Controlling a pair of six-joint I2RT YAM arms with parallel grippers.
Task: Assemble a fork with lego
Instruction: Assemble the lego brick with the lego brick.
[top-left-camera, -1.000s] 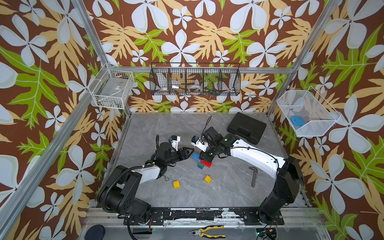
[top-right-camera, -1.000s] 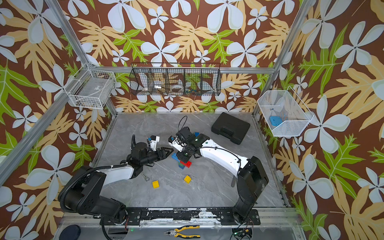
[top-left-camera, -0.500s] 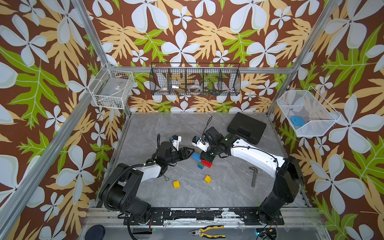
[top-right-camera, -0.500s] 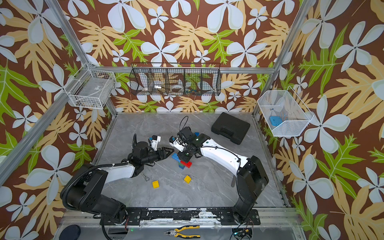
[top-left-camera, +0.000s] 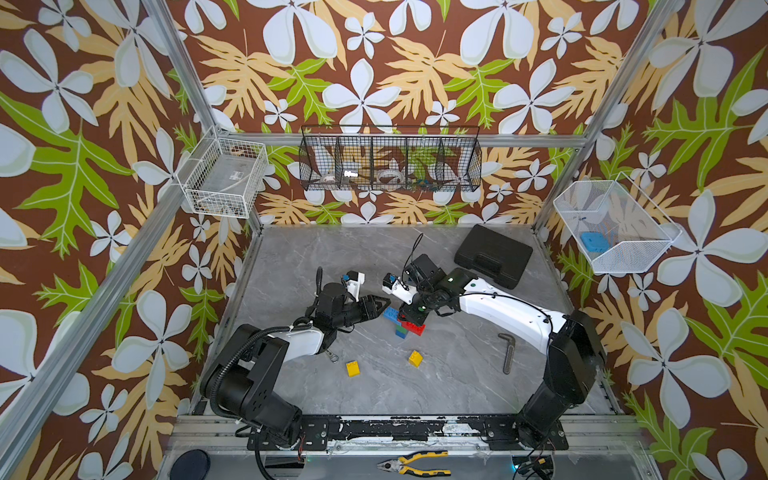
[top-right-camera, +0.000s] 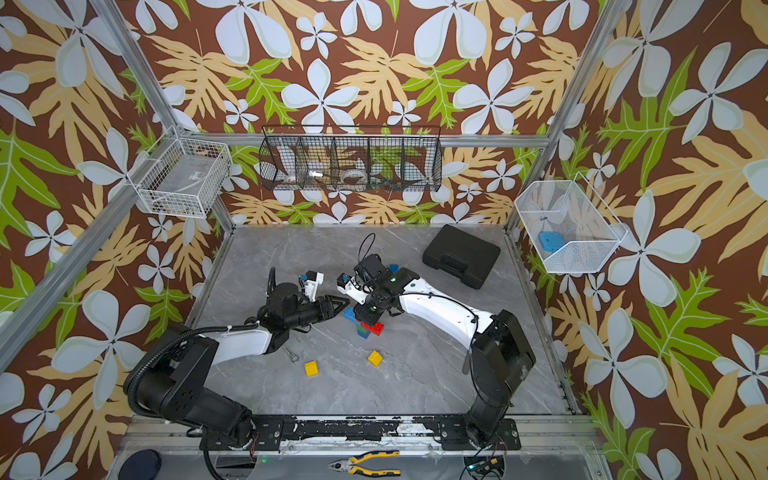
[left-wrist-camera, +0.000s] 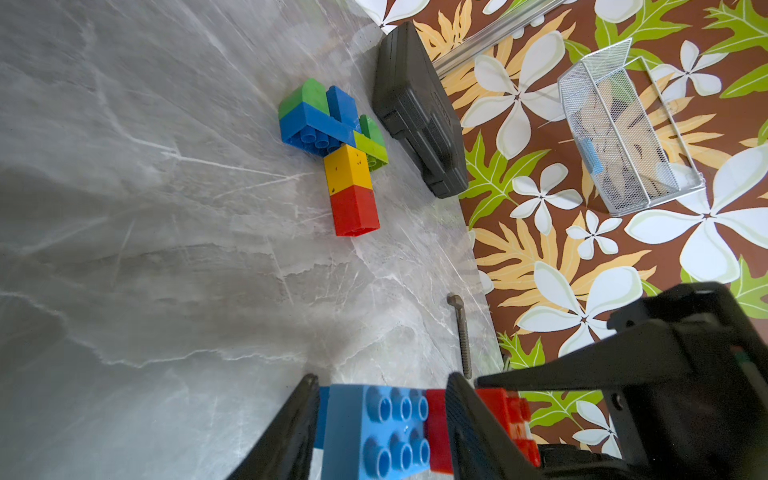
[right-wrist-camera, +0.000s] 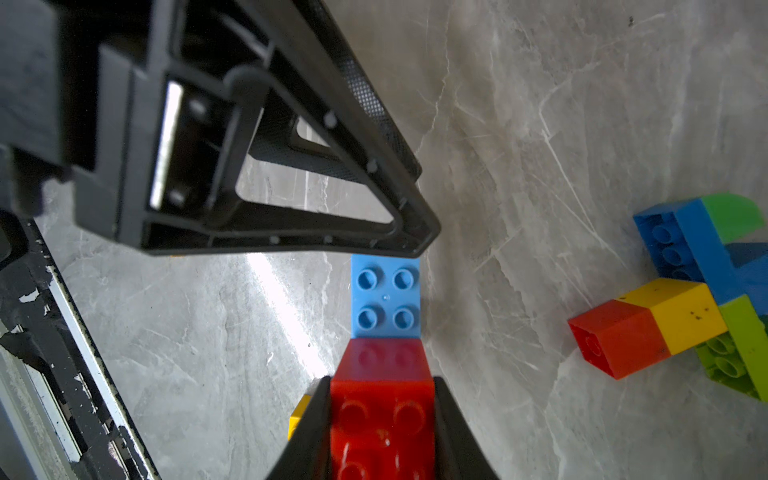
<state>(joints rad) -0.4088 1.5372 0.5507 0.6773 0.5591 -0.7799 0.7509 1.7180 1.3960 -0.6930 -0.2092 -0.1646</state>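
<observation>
Up front: two yellow bricks | back: black case | right: hex key

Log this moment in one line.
left gripper: open, straddling light-blue studded lego brick | right gripper: shut on red studded brick

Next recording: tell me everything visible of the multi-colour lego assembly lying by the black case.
The multi-colour lego assembly lies flat on the grey table, glossy plastic bricks pressed together. A red brick and a yellow brick form a stem; across its end sit a long blue brick and a lime-green one, with green and blue bricks beyond them like prongs. Some hollow undersides show. It lies close beside the black case; contact unclear. Nothing grips it.
</observation>
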